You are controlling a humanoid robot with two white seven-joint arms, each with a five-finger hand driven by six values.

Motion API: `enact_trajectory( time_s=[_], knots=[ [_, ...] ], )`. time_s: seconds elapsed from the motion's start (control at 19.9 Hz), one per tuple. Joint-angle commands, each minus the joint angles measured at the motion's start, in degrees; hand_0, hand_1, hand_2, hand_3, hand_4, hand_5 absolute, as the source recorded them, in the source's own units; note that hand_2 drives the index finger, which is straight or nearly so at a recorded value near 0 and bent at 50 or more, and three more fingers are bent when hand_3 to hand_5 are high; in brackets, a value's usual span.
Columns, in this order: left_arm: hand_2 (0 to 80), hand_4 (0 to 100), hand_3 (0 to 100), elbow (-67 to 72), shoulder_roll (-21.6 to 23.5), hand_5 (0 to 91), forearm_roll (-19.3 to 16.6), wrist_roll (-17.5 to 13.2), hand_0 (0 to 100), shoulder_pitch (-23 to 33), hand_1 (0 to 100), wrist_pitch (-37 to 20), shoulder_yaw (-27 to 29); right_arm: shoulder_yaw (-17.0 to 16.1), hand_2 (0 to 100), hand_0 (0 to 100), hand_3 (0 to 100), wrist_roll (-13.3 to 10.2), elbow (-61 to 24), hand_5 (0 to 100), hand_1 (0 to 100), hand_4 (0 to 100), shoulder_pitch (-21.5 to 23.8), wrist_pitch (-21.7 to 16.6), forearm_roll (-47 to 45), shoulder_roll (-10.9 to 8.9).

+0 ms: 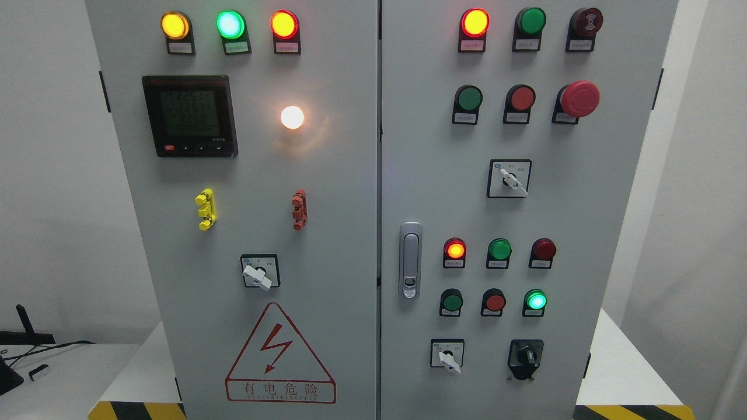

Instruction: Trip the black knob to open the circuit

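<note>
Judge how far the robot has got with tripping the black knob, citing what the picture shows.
Done: nothing visible. In hand: nothing; neither robot hand is in view. Left: the whole job. The black knob sits untouched at the right door's lower right, and the indicator lamp on the left door glows.

Head view only, and neither arm comes into it: nothing enters from the lower left, the lower right or along the bottom edge. The left hand and the right hand both sit outside the frame, so wrist pose, finger spread and grip cannot be told. All that can be said of the body is that the head faces forward, roughly square-on and upright.
</note>
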Motion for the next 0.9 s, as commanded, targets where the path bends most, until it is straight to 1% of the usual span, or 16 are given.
enact_trajectory(
  time_s=[0.0, 0.05, 0.2, 0.85],
  knots=[
    [0.0, 0, 0, 0.0, 0.01, 0.0, -1.76, 0.03, 12, 0.0, 39, 0.03, 0.0, -3.09, 19, 0, 29, -0.05, -3.63, 22, 2, 22, 2.11, -0.32, -1.93, -1.25],
    [0.0, 0, 0, 0.0, -0.07, 0.0, -1.76, 0.03, 12, 0.0, 39, 0.03, 0.0, -3.01, 19, 0, 27, 0.04, -3.72, 22, 1, 21, 2.11, -0.32, -1.93, -1.25],
    [0.0, 0, 0, 0.0, 0.01, 0.0, -1.76, 0.03, 12, 0.0, 39, 0.03, 0.0, -2.92, 18, 0, 24, 0.04, -4.16, 21, 0, 21, 2.11, -0.32, -1.93, -1.34],
    [0.0, 0, 0, 0.0, 0.01, 0.0, -1.76, 0.03, 12, 0.0, 39, 0.03, 0.0, -2.92, 18, 0, 24, 0.04, -4.24, 21, 1, 21, 2.11, -0.24, -1.93, -1.34]
  ],
)
